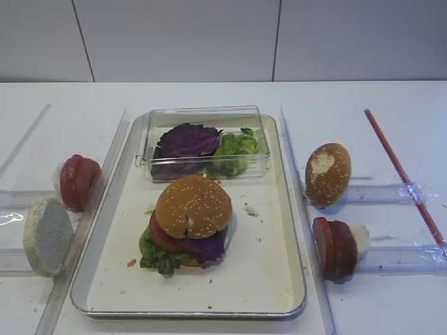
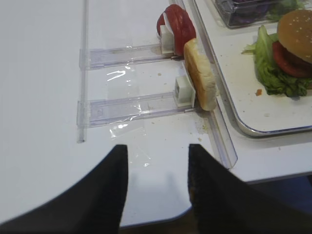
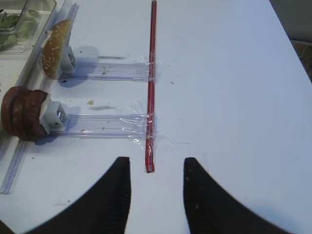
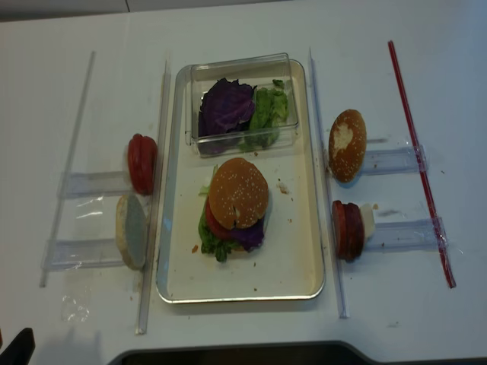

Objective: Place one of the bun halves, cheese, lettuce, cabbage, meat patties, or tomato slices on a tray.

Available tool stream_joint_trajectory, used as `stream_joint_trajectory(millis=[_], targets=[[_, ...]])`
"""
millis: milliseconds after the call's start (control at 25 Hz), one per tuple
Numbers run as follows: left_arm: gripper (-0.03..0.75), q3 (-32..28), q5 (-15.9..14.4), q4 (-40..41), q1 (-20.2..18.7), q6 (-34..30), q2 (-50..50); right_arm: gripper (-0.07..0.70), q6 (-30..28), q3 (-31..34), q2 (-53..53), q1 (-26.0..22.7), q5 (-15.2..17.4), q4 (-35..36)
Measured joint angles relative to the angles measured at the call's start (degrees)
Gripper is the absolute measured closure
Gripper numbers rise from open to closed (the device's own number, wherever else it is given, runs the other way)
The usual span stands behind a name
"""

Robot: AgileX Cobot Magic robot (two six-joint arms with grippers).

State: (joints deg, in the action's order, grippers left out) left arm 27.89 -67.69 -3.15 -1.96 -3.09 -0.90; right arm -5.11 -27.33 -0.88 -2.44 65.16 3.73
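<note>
A seeded bun half (image 1: 193, 206) is seen capping a stack near the middle of the tray (image 1: 279, 279), over a tomato slice (image 1: 162, 236), purple cabbage (image 1: 206, 248) and lettuce (image 1: 155, 256). More cabbage and lettuce are kept in a clear box (image 1: 202, 143) at the tray's far end. Meat patties (image 1: 335, 248) are stood on edge on a holder right of the tray, a bun with a white patch (image 1: 327, 174) beyond them. The right gripper (image 3: 156, 192) and left gripper (image 2: 157, 187) are held over the white worktop (image 1: 377, 300), jaws parted and empty.
</note>
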Motion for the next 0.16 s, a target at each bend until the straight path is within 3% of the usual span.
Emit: stream_joint_trajectory(millis=[160], targets=[[0.433,0.00,0.00,0.00,0.00,0.00,0.00,0.344,0.00,0.00,0.00,0.00,0.00,0.00]])
